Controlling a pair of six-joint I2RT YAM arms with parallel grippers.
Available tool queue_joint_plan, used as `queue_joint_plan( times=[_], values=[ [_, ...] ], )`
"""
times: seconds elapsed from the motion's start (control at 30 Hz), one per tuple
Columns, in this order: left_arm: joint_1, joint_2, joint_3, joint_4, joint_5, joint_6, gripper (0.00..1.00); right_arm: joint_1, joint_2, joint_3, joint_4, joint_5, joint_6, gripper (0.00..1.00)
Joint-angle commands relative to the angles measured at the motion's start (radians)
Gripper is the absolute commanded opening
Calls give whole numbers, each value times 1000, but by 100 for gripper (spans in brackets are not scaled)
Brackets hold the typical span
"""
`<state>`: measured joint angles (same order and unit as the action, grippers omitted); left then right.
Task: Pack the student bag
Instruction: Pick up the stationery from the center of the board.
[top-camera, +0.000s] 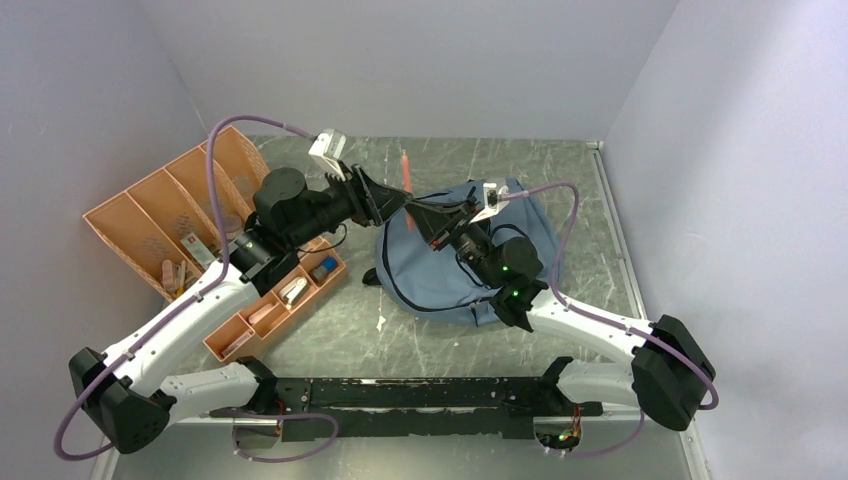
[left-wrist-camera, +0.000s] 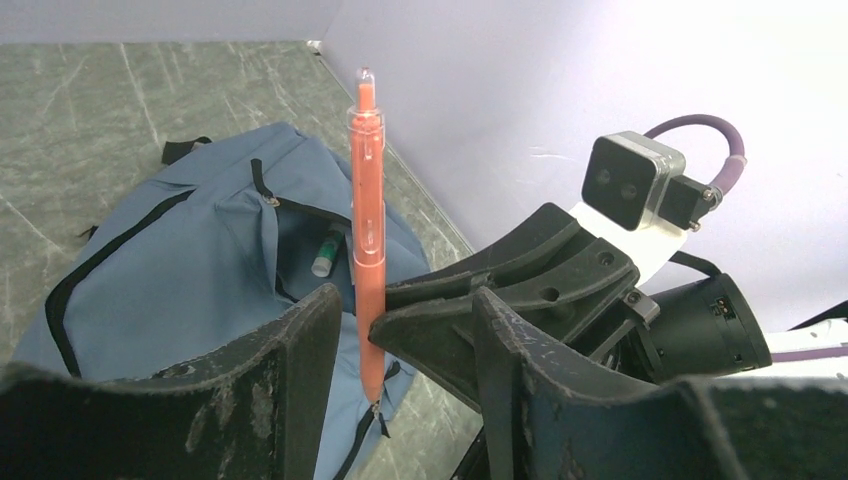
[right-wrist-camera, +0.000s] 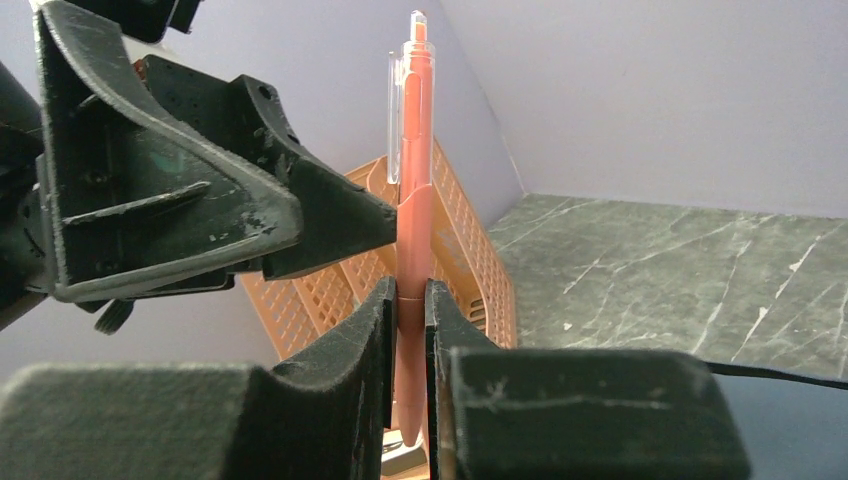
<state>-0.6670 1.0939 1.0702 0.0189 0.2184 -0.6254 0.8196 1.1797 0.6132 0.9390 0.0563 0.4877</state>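
Pinching orange pen upright in right gripper; my left gripper sits spread around it. Centre pen before closing left.

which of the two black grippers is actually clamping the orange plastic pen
The right gripper: its jaws press the orange plastic pen from both sides. The left gripper only straddles it, jaws apart.
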Motion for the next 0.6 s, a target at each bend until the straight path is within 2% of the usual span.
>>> queue_joint_plan(
  times=[0.0,0.57],
  values=[
    [8,18,-13,81,22,-16,54,-4,-13,22,49,-24,5,0],
    [7,60,-25,128,67,-40,32,-2,-25,24,69,-45,13,0]
  ],
)
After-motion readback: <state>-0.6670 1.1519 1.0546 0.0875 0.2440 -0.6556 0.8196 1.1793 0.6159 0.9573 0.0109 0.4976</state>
